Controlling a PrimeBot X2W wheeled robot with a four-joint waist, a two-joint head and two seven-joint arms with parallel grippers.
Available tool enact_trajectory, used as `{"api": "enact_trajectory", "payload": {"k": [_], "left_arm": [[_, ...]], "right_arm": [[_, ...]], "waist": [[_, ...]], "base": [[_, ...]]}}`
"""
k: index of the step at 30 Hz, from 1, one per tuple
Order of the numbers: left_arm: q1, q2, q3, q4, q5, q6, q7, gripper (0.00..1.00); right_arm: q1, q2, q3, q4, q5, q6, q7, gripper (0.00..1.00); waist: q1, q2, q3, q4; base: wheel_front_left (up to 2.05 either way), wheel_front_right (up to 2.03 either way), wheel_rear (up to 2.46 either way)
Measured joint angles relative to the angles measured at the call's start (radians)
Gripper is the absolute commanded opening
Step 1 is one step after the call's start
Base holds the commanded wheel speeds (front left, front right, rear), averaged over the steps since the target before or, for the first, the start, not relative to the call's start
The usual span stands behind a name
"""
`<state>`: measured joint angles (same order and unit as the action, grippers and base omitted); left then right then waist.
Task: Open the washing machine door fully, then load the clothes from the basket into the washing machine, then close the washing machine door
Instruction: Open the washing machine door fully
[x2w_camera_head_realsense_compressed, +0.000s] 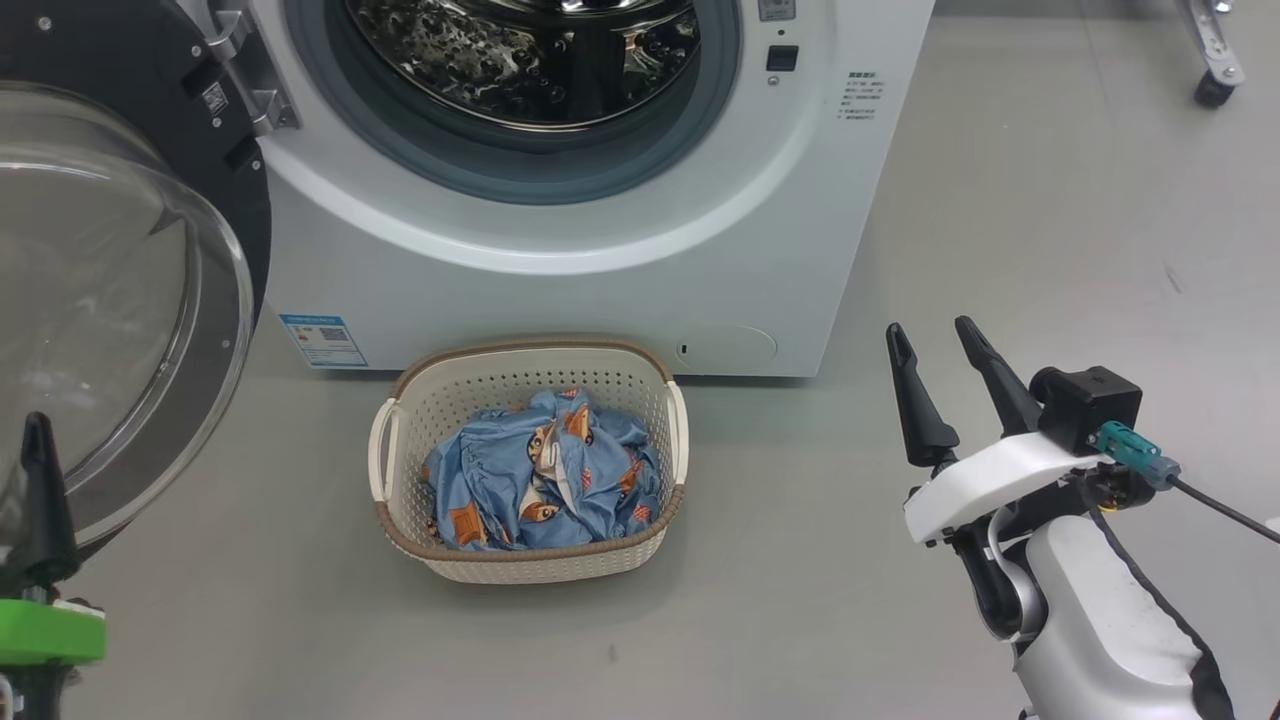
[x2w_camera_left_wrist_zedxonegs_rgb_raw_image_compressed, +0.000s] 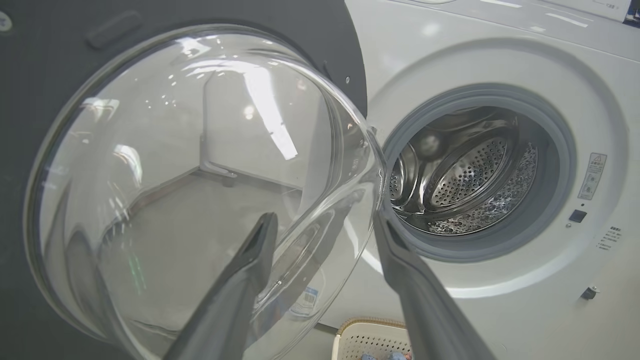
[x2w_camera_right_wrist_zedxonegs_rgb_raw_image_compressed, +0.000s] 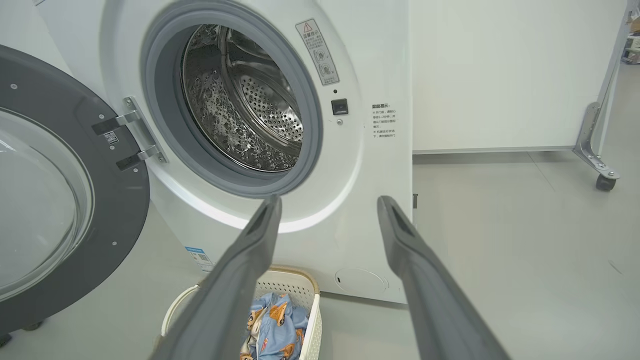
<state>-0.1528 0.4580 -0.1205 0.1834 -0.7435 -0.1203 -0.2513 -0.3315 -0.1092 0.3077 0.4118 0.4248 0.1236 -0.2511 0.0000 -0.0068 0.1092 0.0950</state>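
The white washing machine (x2w_camera_head_realsense_compressed: 600, 290) stands at the top of the head view, its steel drum (x2w_camera_head_realsense_compressed: 540, 50) exposed. The washing machine door (x2w_camera_head_realsense_compressed: 215, 130) is swung open to the left, its clear glass bowl (x2w_camera_head_realsense_compressed: 100, 300) bulging toward me. On the floor in front sits the cream basket (x2w_camera_head_realsense_compressed: 530, 352), holding the light blue clothes (x2w_camera_head_realsense_compressed: 545, 470). My left gripper (x2w_camera_left_wrist_zedxonegs_rgb_raw_image_compressed: 324, 222) is open, close in front of the glass bowl (x2w_camera_left_wrist_zedxonegs_rgb_raw_image_compressed: 190, 165), holding nothing. One of its fingers (x2w_camera_head_realsense_compressed: 40, 490) shows at the head view's lower left. My right gripper (x2w_camera_head_realsense_compressed: 932, 338) hangs open and empty, right of the basket.
Grey floor (x2w_camera_head_realsense_compressed: 1050, 250) spreads to the right of the machine. A metal leg with a caster (x2w_camera_head_realsense_compressed: 1212, 85) stands at the far right, under a white panel (x2w_camera_right_wrist_zedxonegs_rgb_raw_image_compressed: 500, 75). A blue label (x2w_camera_head_realsense_compressed: 322, 340) marks the machine's lower left corner.
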Motion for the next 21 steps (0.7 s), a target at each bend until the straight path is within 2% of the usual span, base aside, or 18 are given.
{"api": "enact_trajectory", "payload": {"k": [14,21], "left_arm": [[0.081,-0.077,0.017,-0.085,0.069,0.037,0.000,1.00],[0.107,-0.104,0.020,-0.112,0.098,0.041,0.000,1.00]], "right_arm": [[0.020,-0.040,-0.008,-0.020,-0.003,0.000,0.000,1.00],[0.025,-0.049,-0.011,-0.028,-0.003,0.000,0.000,1.00]], "waist": [[0.0000,0.0000,-0.035,-0.087],[0.0000,0.0000,-0.046,-0.122]], "base": [[0.00,0.00,0.00],[0.00,0.00,0.00]]}}
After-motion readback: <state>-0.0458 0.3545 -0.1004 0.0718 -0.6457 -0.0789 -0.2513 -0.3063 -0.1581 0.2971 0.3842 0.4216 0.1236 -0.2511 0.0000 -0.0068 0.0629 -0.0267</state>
